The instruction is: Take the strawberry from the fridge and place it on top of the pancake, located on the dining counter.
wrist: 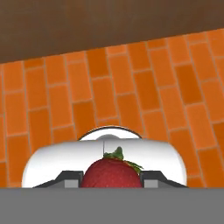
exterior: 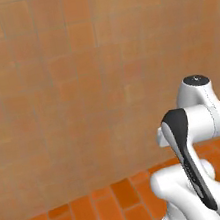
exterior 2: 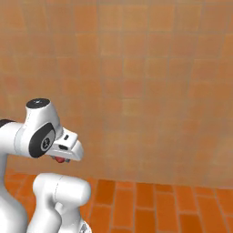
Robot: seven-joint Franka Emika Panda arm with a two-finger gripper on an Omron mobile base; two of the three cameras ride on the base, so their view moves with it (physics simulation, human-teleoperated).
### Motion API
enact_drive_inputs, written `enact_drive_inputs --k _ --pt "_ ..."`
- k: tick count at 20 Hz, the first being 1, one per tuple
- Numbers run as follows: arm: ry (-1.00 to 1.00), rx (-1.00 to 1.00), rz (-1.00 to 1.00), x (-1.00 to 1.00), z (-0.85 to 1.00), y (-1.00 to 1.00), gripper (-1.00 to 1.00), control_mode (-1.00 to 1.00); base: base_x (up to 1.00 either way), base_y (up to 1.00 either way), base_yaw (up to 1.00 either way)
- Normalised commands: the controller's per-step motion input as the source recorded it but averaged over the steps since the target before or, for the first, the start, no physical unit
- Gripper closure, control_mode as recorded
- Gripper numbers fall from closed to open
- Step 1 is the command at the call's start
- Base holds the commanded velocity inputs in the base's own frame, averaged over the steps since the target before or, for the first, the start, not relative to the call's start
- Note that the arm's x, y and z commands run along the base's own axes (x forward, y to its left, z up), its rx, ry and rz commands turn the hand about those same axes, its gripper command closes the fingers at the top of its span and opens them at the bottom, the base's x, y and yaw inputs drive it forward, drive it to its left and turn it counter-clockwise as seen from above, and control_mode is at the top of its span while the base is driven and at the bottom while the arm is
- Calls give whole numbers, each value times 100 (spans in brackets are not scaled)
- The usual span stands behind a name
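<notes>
Strawberry [wrist: 111, 173] clamped in the gripper [wrist: 111, 177] — above orange brick floor [wrist: 109, 87].

The strawberry [wrist: 112, 174] is sitting between the gripper's [wrist: 112, 177] fingers, above the brick floor [wrist: 100, 96]; a tiled wall [exterior: 68, 88] is standing ahead of the arm.

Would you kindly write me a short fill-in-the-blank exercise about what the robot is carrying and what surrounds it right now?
1. The gripper is shut on a red ____.
2. The strawberry has small ____ leaves on top.
3. The floor under the hand is laid with orange ____.
4. In the base views the arm faces a tiled ____.

Missing words: strawberry; green; bricks; wall
</notes>
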Motion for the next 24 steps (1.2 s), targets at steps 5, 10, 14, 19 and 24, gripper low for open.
enact_drive_inputs --k 5,10,14,19,24 --pt "0 0 0 0 0 0 100 100 25 -59 -70" --pt "0 0 0 0 0 0 100 100 13 -43 -78" --pt "0 0 0 0 0 0 100 100 32 -20 -76" --pt "0 0 0 0 0 0 100 100 40 -6 -76" --pt "0 0 0 0 0 0 100 100 40 3 -81"
